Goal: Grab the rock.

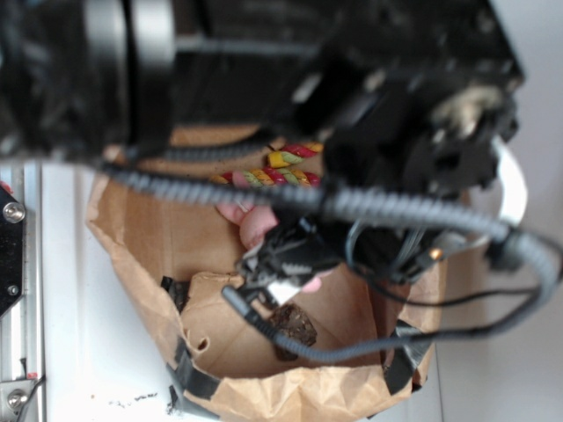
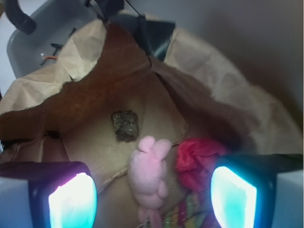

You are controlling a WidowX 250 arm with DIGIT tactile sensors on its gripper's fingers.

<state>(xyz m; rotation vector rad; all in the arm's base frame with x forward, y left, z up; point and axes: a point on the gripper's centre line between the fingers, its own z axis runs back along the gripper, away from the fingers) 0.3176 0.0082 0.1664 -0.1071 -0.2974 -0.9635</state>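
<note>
Jaws spread above bunny (image 2: 149, 178); rock (image 2: 125, 125) apart, prob. untouched.

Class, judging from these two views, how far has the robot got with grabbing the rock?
Done: the gripper is over the brown paper bag. In hand: nothing; its jaws are open and empty. Left: closing on the small dark rough rock, which lies untouched beyond the pink plush bunny.

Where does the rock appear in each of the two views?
Exterior: the rock lies low and centre, on the bag floor under the cables.
Wrist: the rock sits left of centre, just above the pink bunny.
Shared landmark: the brown paper bag.
</note>
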